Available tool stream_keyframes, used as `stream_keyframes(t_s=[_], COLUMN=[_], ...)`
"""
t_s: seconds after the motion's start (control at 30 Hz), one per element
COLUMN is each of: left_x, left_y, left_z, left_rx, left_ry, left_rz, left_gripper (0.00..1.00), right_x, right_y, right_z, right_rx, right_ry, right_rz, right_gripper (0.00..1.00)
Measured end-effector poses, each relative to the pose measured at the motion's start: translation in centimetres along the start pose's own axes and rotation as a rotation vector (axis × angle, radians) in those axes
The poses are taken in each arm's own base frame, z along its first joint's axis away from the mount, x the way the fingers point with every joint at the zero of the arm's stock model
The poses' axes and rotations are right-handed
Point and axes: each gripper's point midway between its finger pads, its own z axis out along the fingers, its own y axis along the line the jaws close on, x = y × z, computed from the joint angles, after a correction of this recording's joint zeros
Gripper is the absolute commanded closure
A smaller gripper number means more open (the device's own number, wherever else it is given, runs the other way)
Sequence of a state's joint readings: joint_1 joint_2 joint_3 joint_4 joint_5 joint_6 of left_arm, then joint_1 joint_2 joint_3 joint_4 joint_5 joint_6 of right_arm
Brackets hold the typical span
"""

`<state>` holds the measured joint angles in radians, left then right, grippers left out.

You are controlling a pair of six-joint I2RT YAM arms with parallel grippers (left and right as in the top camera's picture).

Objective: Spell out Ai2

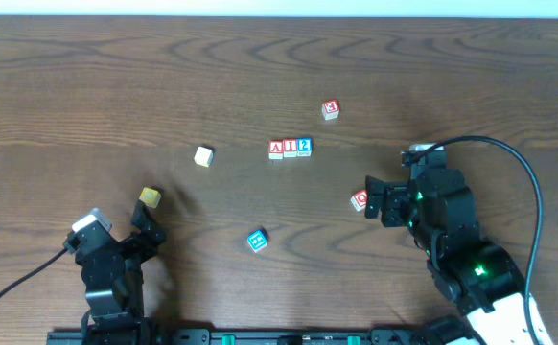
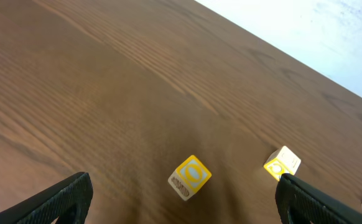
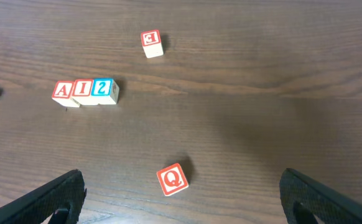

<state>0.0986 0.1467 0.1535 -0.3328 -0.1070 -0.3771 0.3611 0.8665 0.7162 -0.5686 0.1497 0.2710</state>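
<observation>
Three blocks stand in a touching row at the table's middle: a red A [image 1: 275,149], a red I [image 1: 290,148] and a blue 2 [image 1: 304,147]. The right wrist view shows the same row: A [image 3: 62,91], I [image 3: 82,89], 2 [image 3: 104,88]. My right gripper [image 1: 373,199] is open and empty beside a red Q block [image 1: 360,200], which lies between its fingers in the right wrist view [image 3: 171,179]. My left gripper [image 1: 148,223] is open and empty at the front left, just in front of a yellow O block [image 1: 150,197] [image 2: 190,177].
A red block [image 1: 330,109] [image 3: 151,43] lies beyond the row to the right. A cream and yellow block [image 1: 202,155] [image 2: 282,163] lies left of the row. A blue block [image 1: 256,241] lies near the front centre.
</observation>
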Motion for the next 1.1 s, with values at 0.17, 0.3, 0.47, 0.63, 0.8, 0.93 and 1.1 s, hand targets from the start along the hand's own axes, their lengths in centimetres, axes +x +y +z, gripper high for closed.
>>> stream_keyframes(t_s=[0.17, 0.3, 0.47, 0.63, 0.8, 0.93, 1.1], left_x=[0.1, 0.8, 1.8, 2.7, 2.9, 2.9, 2.9], left_y=[0.1, 0.5, 0.7, 0.4, 0.3, 0.3, 0.3], left_z=[-0.4, -0.8, -1.2, -1.3, -1.4, -1.4, -1.4], left_rx=[0.001, -0.004, -0.006, 0.011, 0.017, 0.019, 0.019], left_ry=[-0.003, 0.016, 0.051, 0.091, 0.099, 0.100, 0.100], left_rz=[-0.009, -0.008, 0.001, 0.022, 0.060, 0.067, 0.070], left_gripper=[0.05, 0.05, 0.05, 0.05, 0.05, 0.05, 0.05], right_x=[0.0, 0.0, 0.0, 0.0, 0.0, 0.0, 0.0], right_y=[0.0, 0.0, 0.0, 0.0, 0.0, 0.0, 0.0], right_z=[0.0, 0.0, 0.0, 0.0, 0.0, 0.0, 0.0], right_rx=[0.000, 0.000, 0.000, 0.000, 0.000, 0.000, 0.000], right_ry=[0.000, 0.000, 0.000, 0.000, 0.000, 0.000, 0.000], right_rz=[0.000, 0.000, 0.000, 0.000, 0.000, 0.000, 0.000], right_gripper=[0.01, 0.01, 0.01, 0.01, 0.01, 0.01, 0.01])
